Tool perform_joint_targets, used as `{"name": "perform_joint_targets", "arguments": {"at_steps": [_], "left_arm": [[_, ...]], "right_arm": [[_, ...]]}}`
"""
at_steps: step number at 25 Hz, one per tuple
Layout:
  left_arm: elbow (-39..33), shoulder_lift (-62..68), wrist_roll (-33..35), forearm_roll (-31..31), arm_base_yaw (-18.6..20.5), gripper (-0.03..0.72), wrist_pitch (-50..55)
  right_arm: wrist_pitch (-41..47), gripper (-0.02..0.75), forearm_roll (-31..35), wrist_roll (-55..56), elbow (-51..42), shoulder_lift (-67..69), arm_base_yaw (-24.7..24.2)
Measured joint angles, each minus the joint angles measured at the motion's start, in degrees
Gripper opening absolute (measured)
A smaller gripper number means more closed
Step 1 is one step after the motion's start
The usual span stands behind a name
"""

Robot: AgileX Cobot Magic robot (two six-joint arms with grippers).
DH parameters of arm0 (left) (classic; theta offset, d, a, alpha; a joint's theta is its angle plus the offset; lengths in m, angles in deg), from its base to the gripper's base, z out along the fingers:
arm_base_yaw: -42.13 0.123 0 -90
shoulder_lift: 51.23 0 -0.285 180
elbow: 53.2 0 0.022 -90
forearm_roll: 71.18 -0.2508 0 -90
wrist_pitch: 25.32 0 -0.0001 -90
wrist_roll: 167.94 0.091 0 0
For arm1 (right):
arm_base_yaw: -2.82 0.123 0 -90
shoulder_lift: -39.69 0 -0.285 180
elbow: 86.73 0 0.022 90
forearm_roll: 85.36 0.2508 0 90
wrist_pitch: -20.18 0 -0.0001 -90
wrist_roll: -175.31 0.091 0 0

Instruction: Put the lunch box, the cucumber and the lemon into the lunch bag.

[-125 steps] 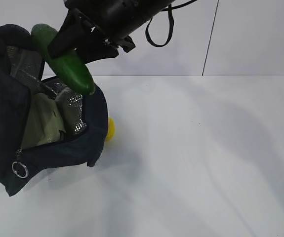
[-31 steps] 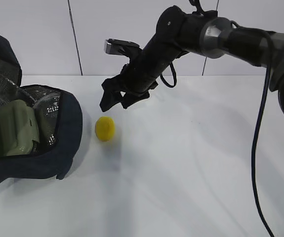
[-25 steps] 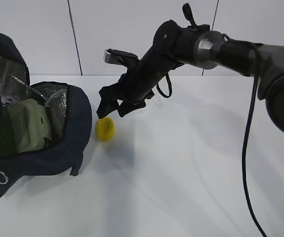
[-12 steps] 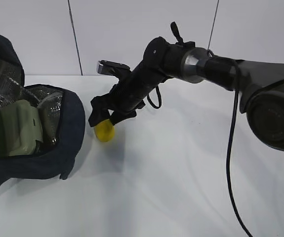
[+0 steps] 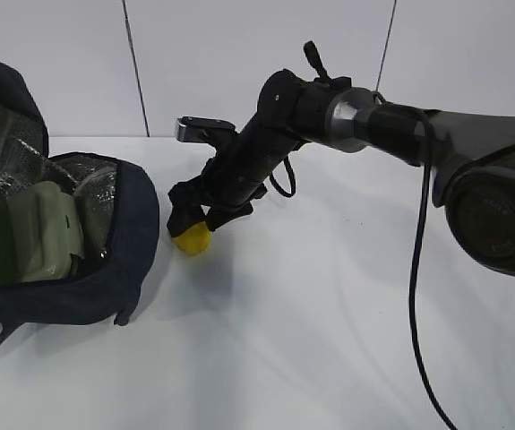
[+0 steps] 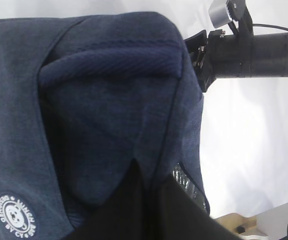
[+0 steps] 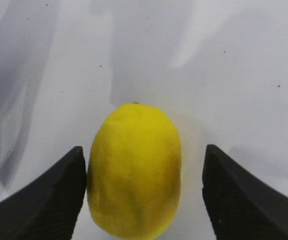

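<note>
Between the spread fingers of the right claw (image 7: 144, 195), the lemon (image 7: 134, 169) on the table (image 7: 224, 60), nearer the left finger.

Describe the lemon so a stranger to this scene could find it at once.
Start from the open navy lunch bag at the left of the white table. Just right of it, on the bare tabletop, the right gripper straddles the lemon with open jaws. It is the only bright yellow thing there, small and oval.
</note>
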Motion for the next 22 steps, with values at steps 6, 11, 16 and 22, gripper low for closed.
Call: {"name": "perform_joint_targets", "arguments": {"at_steps": [6, 11, 16, 22], "left_arm": [[0.00, 0.00, 0.00, -0.56, 0.00, -0.007, 0.00], [0.00, 0.00, 0.00, -0.70, 0.00, -0.007, 0.00], [0.00, 0.00, 0.00, -0.70, 0.00, -0.007, 0.00], [0.00, 0.00, 0.00, -0.70, 0.00, -0.007, 0.00]], "right_arm": [[-0.03, 0.549, -0.17, 0.27, 0.00, 0.00, 0.00], [-0.03, 0.549, -0.27, 0.27, 0.00, 0.21, 0.00], [-0.03, 0.519, -0.27, 0.31, 0.00, 0.81, 0.00], [0.42, 0.435, -0.27, 0.40, 0.95, 0.92, 0.00]]}}
